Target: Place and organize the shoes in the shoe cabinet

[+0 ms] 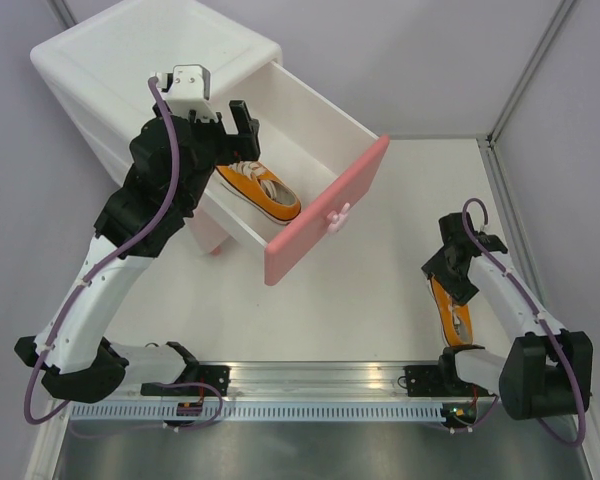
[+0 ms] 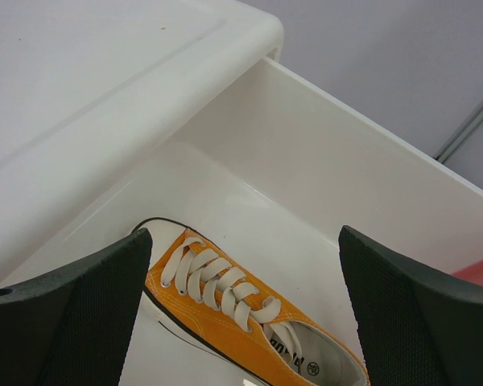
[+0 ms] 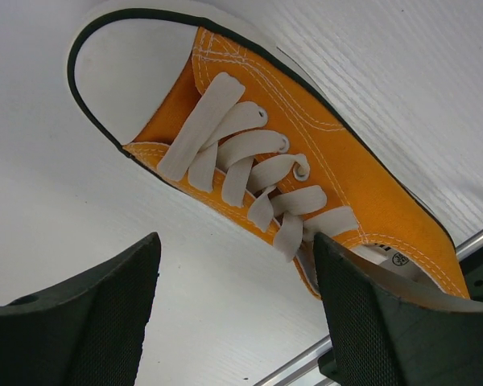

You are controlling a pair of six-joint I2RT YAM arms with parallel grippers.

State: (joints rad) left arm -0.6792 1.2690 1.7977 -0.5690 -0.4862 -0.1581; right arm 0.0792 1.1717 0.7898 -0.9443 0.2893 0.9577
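The white shoe cabinet (image 1: 130, 60) stands at the far left, its top drawer (image 1: 325, 115) pulled out with the pink front (image 1: 325, 210) toward the middle. One orange shoe (image 1: 265, 192) (image 2: 225, 318) with white laces lies inside that drawer. My left gripper (image 1: 242, 122) (image 2: 245, 322) hangs open above it, touching nothing. A second orange shoe (image 1: 453, 318) (image 3: 306, 161) lies on the table at the near right. My right gripper (image 1: 448, 275) (image 3: 237, 322) is open low over it. Its right finger (image 3: 378, 322) is at the shoe's collar and the left finger (image 3: 80, 322) is over bare table.
A metal rail (image 1: 320, 380) with the arm bases runs along the near edge. A raised white wall (image 1: 510, 190) borders the table on the right. The lower drawer is hidden under the open one. No cream shoes are in view.
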